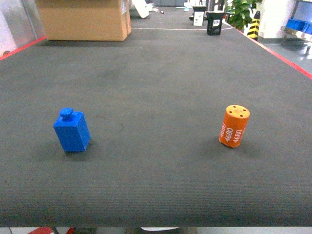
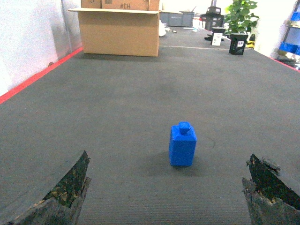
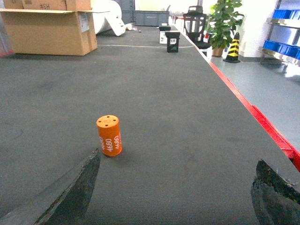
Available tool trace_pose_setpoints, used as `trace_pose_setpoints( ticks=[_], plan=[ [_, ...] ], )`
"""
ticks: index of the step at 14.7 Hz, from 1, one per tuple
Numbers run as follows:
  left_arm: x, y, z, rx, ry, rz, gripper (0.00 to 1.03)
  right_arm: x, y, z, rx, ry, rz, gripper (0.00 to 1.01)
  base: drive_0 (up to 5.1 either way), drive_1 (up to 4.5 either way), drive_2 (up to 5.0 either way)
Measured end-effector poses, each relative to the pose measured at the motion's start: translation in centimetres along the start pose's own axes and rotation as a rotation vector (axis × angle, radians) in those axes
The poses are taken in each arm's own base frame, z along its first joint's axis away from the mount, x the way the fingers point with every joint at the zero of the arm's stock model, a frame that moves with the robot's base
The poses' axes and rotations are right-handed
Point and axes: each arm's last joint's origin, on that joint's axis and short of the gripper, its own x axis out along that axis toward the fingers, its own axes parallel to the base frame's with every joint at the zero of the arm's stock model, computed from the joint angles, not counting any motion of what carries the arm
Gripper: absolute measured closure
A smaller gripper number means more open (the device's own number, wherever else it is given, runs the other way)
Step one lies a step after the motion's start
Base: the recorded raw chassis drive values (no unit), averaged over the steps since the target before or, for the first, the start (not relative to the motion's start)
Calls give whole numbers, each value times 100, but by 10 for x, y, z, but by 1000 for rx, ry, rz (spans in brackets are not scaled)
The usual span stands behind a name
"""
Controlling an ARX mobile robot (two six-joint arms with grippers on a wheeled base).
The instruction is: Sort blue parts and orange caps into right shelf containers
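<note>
Left wrist view: fingers (image 2: 56, 192) spread wide, blue part (image 2: 182, 144) ahead between them; right fingers (image 3: 70, 192) spread too, orange cap (image 3: 109, 136) just beyond the left one.

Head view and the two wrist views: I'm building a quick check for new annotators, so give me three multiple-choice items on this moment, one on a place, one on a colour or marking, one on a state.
1. Where does the orange cap stand in the head view?
A. on the right of the mat
B. on the cardboard box
C. against the blue part

2. What is printed in white on the orange cap?
A. 2170
B. 4680
C. nothing

3. How is the left gripper set toward the blue part?
A. shut on it
B. open, short of it
C. open, pressing it flat

Answers: 1 A, it stands alone on the dark mat, far from the blue part. 2 B, the digits show on its side. 3 B, the fingers sit wide apart at the frame's lower corners and the part stands untouched ahead.
</note>
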Motion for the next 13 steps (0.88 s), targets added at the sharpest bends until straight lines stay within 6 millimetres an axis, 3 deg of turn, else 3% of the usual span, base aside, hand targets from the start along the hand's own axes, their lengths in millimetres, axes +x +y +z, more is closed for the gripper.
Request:
trace_pose_setpoints(
  ticks=[13],
  plan=[
    [0,0,0,0,0,0,5,0,0,0,0,0,0,3,0,0,0]
  ],
)
